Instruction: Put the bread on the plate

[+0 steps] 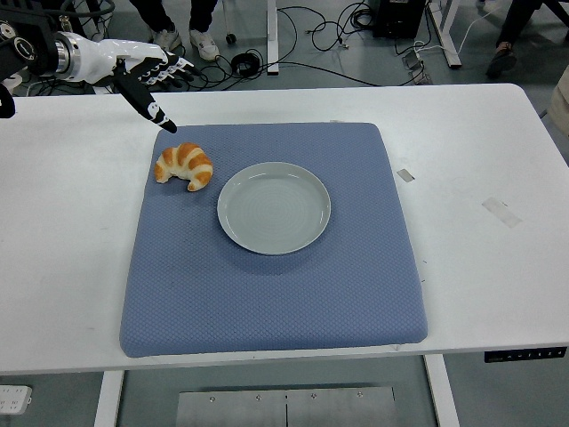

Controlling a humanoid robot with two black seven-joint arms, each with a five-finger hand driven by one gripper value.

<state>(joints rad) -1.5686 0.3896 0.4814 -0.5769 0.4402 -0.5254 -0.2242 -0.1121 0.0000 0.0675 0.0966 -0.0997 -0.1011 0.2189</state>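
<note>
**Robot hand nears croissant, plate waits empty**

Head view: The left hand (147, 76) reaches in from the upper left corner over the white table (498, 169), its fingers (160, 117) spread and holding nothing, the lowest fingertip hanging just above and behind the bread (185, 165). The bread, a golden croissant, lies on the far left part of a blue mat (267, 294), just beside the plate (274, 207) but not touching it. The plate is pale and bare, set near the middle of the mat, apparently so that the carry from bread to plate is short. The hand's spread posture reads as preparation for a grasp from above; the task is at its opening, with the bread not yet held. The soft mat probably keeps plate and bread from sliding. The next move likely calls for lowering over the croissant and closing gently, since a crusty roll can crumble or roll away. The right arm is out of sight. Cables (302, 36) trail across the floor beyond the table.
</note>
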